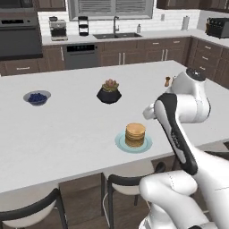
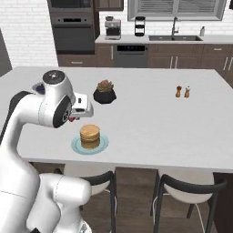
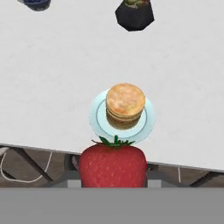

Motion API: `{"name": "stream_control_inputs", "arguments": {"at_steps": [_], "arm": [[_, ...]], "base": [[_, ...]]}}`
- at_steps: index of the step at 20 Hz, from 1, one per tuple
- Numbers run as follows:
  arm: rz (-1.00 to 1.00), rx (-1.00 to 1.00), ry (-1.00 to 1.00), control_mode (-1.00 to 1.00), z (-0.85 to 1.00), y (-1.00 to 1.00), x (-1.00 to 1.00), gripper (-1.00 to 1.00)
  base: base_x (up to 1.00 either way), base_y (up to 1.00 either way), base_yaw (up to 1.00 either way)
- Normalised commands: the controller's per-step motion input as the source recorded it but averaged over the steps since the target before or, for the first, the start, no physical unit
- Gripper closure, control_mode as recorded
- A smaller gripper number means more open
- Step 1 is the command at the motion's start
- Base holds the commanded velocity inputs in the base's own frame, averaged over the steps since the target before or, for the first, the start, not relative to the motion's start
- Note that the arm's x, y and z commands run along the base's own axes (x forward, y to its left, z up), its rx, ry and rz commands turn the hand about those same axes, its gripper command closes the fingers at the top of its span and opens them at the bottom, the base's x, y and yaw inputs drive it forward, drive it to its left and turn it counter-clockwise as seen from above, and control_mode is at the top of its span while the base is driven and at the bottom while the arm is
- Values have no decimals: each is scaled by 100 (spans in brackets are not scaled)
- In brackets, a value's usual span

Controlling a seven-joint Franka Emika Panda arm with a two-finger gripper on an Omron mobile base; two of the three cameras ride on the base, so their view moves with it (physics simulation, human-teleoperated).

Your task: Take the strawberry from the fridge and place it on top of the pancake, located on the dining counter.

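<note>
Short of pancake point(image 3: 125, 103): strawberry point(image 3: 112, 165) in tool point(image 3: 112, 175)

white dining counter point(image 1: 67, 134) spanning the middle of the frame. pancake point(image 1: 135, 134) stacked on a pale blue plate point(image 1: 120, 142), lower centre, near the counter's front edge. black pot point(image 1: 109, 95) with a succulent plant above it, well apart. small bowl of dark blue berries point(image 1: 37, 97) at left. two small shakers point(image 1: 167, 81) at right, partly hidden by the white arm point(image 1: 183, 112) rising from lower right. dark stools point(image 1: 125, 185) along the bottom. brown cabinets point(image 1: 147, 51), sink and dishwasher point(image 1: 80, 56) across the top.
</note>
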Motion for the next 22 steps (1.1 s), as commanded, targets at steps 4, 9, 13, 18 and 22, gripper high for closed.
{"name": "stream_control_inputs", "arguments": {"at_steps": [4, 9, 13, 18, 22], "arm": [[3, -6, 26, -100, -21, 28, 100, 100], [0, -10, 34, -100, -39, 13, 100, 100], [0, -8, 16, -100, -54, 0, 98, 100], [7, -7, -1, -100, -81, 0, 60, 100], [14, 0, -11, -100, -52, 0, 71, 100]], "base": [[0, 0, 0], [0, 0, 0], [0, 0, 0], [0, 0, 0], [0, 0, 0]]}}
